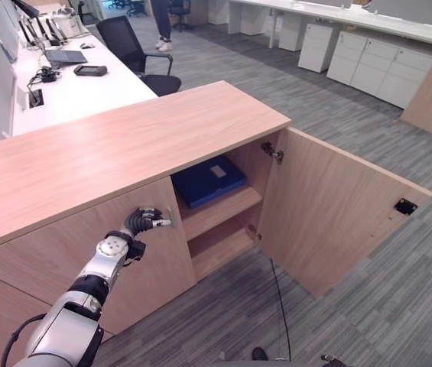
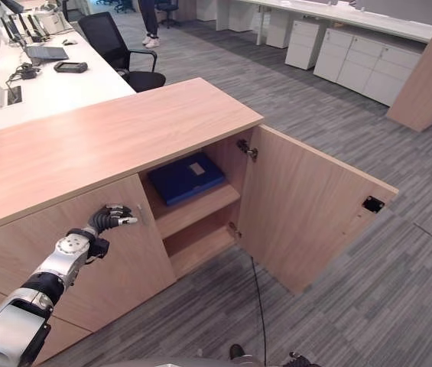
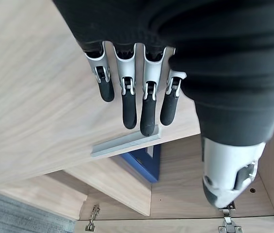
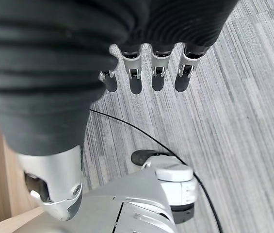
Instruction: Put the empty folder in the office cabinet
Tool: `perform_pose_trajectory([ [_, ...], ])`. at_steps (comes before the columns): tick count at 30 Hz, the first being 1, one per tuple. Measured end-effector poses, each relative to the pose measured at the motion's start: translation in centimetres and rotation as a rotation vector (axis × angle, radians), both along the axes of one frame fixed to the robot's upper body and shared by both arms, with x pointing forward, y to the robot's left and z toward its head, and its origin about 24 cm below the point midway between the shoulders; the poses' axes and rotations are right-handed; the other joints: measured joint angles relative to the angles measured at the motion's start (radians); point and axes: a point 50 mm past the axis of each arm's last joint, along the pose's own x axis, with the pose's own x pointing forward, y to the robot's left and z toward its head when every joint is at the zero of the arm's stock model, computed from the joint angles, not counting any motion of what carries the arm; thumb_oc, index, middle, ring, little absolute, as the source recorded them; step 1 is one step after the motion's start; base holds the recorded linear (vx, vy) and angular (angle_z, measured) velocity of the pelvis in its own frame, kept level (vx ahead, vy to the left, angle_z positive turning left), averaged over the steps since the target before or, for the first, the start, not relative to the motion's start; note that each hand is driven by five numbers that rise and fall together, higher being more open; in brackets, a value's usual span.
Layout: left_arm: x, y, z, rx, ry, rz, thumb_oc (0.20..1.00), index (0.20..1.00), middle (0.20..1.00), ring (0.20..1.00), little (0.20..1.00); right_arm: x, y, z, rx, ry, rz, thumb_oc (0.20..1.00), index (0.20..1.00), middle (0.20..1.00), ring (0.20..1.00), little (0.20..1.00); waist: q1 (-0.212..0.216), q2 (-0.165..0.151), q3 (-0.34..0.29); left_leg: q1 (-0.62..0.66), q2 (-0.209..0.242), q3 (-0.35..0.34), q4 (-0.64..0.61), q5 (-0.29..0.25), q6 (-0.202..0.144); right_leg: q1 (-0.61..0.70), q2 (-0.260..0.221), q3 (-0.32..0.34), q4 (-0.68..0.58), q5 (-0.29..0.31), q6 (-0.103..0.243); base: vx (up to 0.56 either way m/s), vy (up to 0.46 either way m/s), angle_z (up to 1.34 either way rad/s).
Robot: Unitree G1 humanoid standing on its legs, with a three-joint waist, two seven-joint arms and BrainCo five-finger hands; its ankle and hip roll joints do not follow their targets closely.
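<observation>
The blue folder (image 1: 209,180) is lying flat on the upper shelf (image 1: 223,210) inside the office cabinet (image 1: 116,153), so the main part of the job looks done to me. The right-hand door (image 1: 330,206) hangs wide open, swung out over the grey carpet, and nothing sits on the lower shelf as far as I can see. What's left, I'd guess, is closing up.

The left hand (image 1: 145,220) is up against the closed left door (image 2: 86,252), right by its inner edge next to the open compartment. In the left wrist view its fingers (image 3: 129,104) are straight and relaxed, side by side, tips just at the slim metal handle strip (image 3: 124,143), not curled round it. The right hand (image 4: 146,73) hangs over the carpet with loose, straight fingers, holding nothing.

As for writing: the folder has a pale label (image 2: 196,167) on its cover, but it's way too small to read. No brand or print I can make out anywhere else.
</observation>
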Motion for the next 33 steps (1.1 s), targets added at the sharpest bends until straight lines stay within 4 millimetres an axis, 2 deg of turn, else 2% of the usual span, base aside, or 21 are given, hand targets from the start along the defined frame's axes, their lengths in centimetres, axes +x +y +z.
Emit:
perform_pose_trajectory([
  [7, -0.4, -0.3, -0.4, -0.012, -0.004, -0.005, 1.000, 1.000, 1.000, 1.000, 1.000, 0.3, 0.1, 0.0, 0.011, -0.006, 0.004, 1.000, 1.000, 1.000, 1.000, 1.000, 0.006, -0.004, 0.000, 0.004, 0.001, 0.000, 0.000, -0.002, -0.001, 0.005, 0.000, -0.004, 0.000, -0.001, -0.001, 0.00, 0.008, -0.01],
  [9, -1.6, -1.6, -1.6, -0.046, 0.003, -0.037, 1.000, 1.000, 1.000, 1.000, 1.000, 0.4, 0.1, 0.0, 0.012, -0.007, 0.005, 1.000, 1.000, 1.000, 1.000, 1.000, 0.018, -0.005, 0.004, 0.007, 0.001, -0.002, 0.000, -0.005, 0.000, 0.010, -0.001, -0.007, 0.000, -0.002, -0.002, -0.03, 0.032, 0.01],
  [11, -4.1, -3.7, -3.0, -0.137, -0.016, -0.073, 1.000, 1.000, 1.000, 1.000, 1.000, 0.4, 0.1, 0.1, 0.012, -0.012, -0.006, 1.000, 1.000, 1.000, 1.000, 1.000, 0.040, -0.008, 0.017, 0.011, 0.001, -0.008, 0.000, -0.007, 0.000, 0.015, -0.007, -0.038, 0.000, -0.003, -0.003, -0.02, 0.006, 0.08],
  [14, -6.1, -4.2, -4.6, -0.185, 0.033, -0.054, 1.000, 1.000, 1.000, 1.000, 1.000, 0.8, -0.1, 0.2, 0.012, -0.031, -0.037, 1.000, 1.000, 1.000, 1.000, 1.000, 0.073, -0.012, 0.034, 0.005, 0.000, -0.017, 0.000, -0.007, 0.000, 0.006, -0.007, -0.049, 0.013, 0.002, -0.008, -0.11, -0.016, 0.07],
  [15, -7.1, -4.6, -4.7, -0.215, 0.025, -0.055, 1.000, 1.000, 1.000, 1.000, 1.000, 1.4, -0.5, 0.4, 0.008, -0.055, -0.069, 1.000, 1.000, 1.000, 1.000, 1.000, 0.086, -0.007, 0.058, 0.003, 0.000, -0.010, 0.000, -0.007, 0.001, -0.018, 0.002, -0.079, 0.057, 0.008, -0.007, -0.11, -0.013, -0.28],
  [16, -8.6, -4.7, -5.1, -0.233, 0.040, -0.074, 1.000, 1.000, 1.000, 1.000, 1.000, 3.0, -0.7, 0.8, 0.008, -0.105, -0.102, 1.000, 1.000, 1.000, 1.000, 1.000, 0.103, 0.000, 0.091, -0.008, 0.013, 0.015, 0.001, -0.004, 0.002, -0.084, 0.006, -0.197, 0.127, 0.008, -0.006, -0.04, -0.052, -0.46],
  [17, -9.9, -4.6, -6.0, -0.238, 0.088, -0.068, 1.000, 1.000, 1.000, 1.000, 1.000, 3.3, -0.8, 0.9, 0.003, -0.114, -0.111, 1.000, 1.000, 1.000, 1.000, 1.000, 0.110, -0.002, 0.107, -0.003, 0.011, 0.025, 0.003, -0.008, 0.007, -0.104, -0.002, -0.257, 0.157, 0.004, -0.001, 0.01, -0.108, -0.39],
  [18, -10.5, -4.6, -6.5, -0.241, 0.113, -0.065, 1.000, 1.000, 1.000, 1.000, 1.000, 3.3, -0.8, 0.9, 0.003, -0.114, -0.111, 1.000, 1.000, 1.000, 1.000, 1.000, 0.110, 0.003, 0.115, 0.005, 0.014, 0.026, 0.001, -0.010, 0.009, -0.114, -0.008, -0.272, 0.174, -0.009, 0.018, 0.06, -0.247, -0.27],
  [19, -10.9, -4.4, -6.8, -0.245, 0.127, -0.054, 1.000, 1.000, 1.000, 1.000, 1.000, 3.9, -0.7, 1.0, 0.002, -0.126, -0.110, 1.000, 1.000, 1.000, 1.000, 1.000, 0.110, 0.017, 0.130, 0.011, 0.027, 0.050, 0.003, -0.002, 0.006, -0.153, -0.029, -0.321, 0.252, -0.049, 0.062, 0.11, -0.243, -0.25],
  [20, -11.4, -4.0, -7.3, -0.254, 0.149, -0.029, 1.000, 1.000, 1.000, 1.000, 1.000, 3.9, -0.8, 1.1, 0.000, -0.128, -0.110, 1.000, 1.000, 1.000, 1.000, 1.000, 0.111, 0.024, 0.133, 0.013, 0.026, 0.074, 0.008, -0.002, 0.002, -0.197, -0.086, -0.391, 0.322, -0.054, 0.065, 0.12, -0.247, -0.49],
  [21, -12.1, -3.4, -8.2, -0.263, 0.188, 0.017, 1.000, 1.000, 1.000, 1.000, 1.000, 4.0, -0.9, 1.1, -0.005, -0.134, -0.117, 1.000, 1.000, 1.000, 1.000, 1.000, 0.111, 0.022, 0.126, 0.012, 0.020, 0.097, 0.007, -0.018, 0.000, -0.222, -0.164, -0.454, 0.299, -0.054, 0.063, 0.09, -0.154, -0.75],
  [22, -13.0, -2.6, -9.4, -0.270, 0.248, 0.096, 1.000, 1.000, 1.000, 1.000, 1.000, 4.3, -1.0, 1.2, -0.011, -0.145, -0.117, 1.000, 1.000, 1.000, 1.000, 1.000, 0.101, 0.021, 0.125, 0.022, 0.022, 0.109, 0.000, -0.034, -0.020, -0.229, -0.224, -0.438, 0.215, -0.040, 0.083, 0.13, -0.219, -0.66],
  [23, -13.4, -2.5, -9.7, -0.266, 0.272, 0.102, 1.000, 1.000, 1.000, 1.000, 1.000, 3.7, -0.9, 1.1, -0.013, -0.138, -0.123, 1.000, 1.000, 1.000, 1.000, 1.000, 0.082, 0.016, 0.119, 0.035, 0.039, 0.110, 0.000, -0.034, -0.038, -0.200, -0.242, -0.408, 0.144, -0.019, 0.116, 0.12, -0.218, -0.37],
  [24, -13.8, -2.8, -10.3, -0.280, 0.295, 0.111, 1.000, 1.000, 1.000, 1.000, 1.000, 2.1, -1.0, 0.8, -0.018, -0.105, -0.130, 1.000, 1.000, 1.000, 1.000, 1.000, 0.061, 0.011, 0.106, 0.072, 0.083, 0.106, 0.001, -0.045, -0.066, -0.137, -0.203, -0.412, 0.095, 0.071, 0.082, 0.16, -0.327, -0.10],
  [25, -15.3, -4.1, -11.7, -0.324, 0.356, 0.122, 1.000, 1.000, 1.000, 1.000, 1.000, 1.2, -2.3, 1.0, -0.056, -0.083, -0.127, 1.000, 1.000, 1.000, 1.000, 1.000, 0.046, 0.066, 0.070, 0.083, 0.143, 0.109, 0.006, -0.055, -0.050, -0.120, -0.126, -0.413, 0.065, 0.092, 0.034, 0.15, -0.348, -0.38],
  [26, -16.3, -4.9, -12.6, -0.354, 0.397, 0.139, 1.000, 1.000, 1.000, 1.000, 1.000, 0.4, -3.4, 1.2, -0.086, -0.066, -0.131, 1.000, 1.000, 1.000, 1.000, 1.000, 0.050, 0.110, 0.048, 0.083, 0.184, 0.097, 0.043, -0.016, -0.051, -0.085, -0.075, -0.416, -0.001, 0.113, 0.008, 0.18, -0.391, -0.53],
  [28, -18.0, -4.4, -13.9, -0.356, 0.472, 0.209, 1.000, 1.000, 1.000, 1.000, 1.000, -0.2, -3.8, 1.2, -0.096, -0.054, -0.134, 1.000, 1.000, 1.000, 1.000, 1.000, 0.028, 0.121, 0.034, 0.074, 0.230, 0.072, 0.144, 0.072, -0.065, -0.046, -0.025, -0.405, -0.002, 0.063, -0.044, 0.13, -0.325, -0.51],
  [29, -18.3, -4.1, -14.1, -0.349, 0.485, 0.226, 1.000, 1.000, 1.000, 1.000, 1.000, -0.3, -3.9, 1.2, -0.098, -0.050, -0.136, 1.000, 1.000, 1.000, 1.000, 1.000, 0.028, 0.120, 0.033, 0.055, 0.250, 0.066, 0.195, 0.100, -0.095, -0.046, -0.006, -0.397, -0.002, 0.051, -0.062, 0.08, -0.279, -0.44],
  [30, -18.2, -3.8, -13.9, -0.338, 0.480, 0.229, 1.000, 1.000, 1.000, 1.000, 1.000, -0.4, -4.2, 1.3, -0.105, -0.051, -0.144, 1.000, 1.000, 1.000, 1.000, 1.000, 0.030, 0.115, 0.032, -0.002, 0.280, 0.031, 0.278, 0.163, -0.179, -0.043, 0.019, -0.388, 0.001, 0.034, -0.086, 0.06, -0.216, -0.29],
  [32, -17.6, -4.1, -13.6, -0.350, 0.457, 0.214, 1.000, 1.000, 1.000, 1.000, 1.000, -0.5, -4.7, 1.5, -0.115, -0.056, -0.164, 1.000, 1.000, 1.000, 1.000, 1.000, 0.029, 0.109, 0.037, -0.049, 0.289, -0.017, 0.348, 0.218, -0.220, -0.037, 0.028, -0.383, 0.005, 0.022, -0.120, 0.04, -0.175, -0.09],
  [33, -17.0, -4.6, -13.3, -0.365, 0.434, 0.201, 1.000, 1.000, 1.000, 1.000, 1.000, -0.4, -5.5, 1.8, -0.127, -0.068, -0.199, 1.000, 1.000, 1.000, 1.000, 1.000, 0.033, 0.100, 0.046, -0.097, 0.279, -0.088, 0.449, 0.254, -0.245, -0.020, 0.037, -0.376, 0.005, 0.012, -0.153, 0.03, -0.121, -0.09],
])
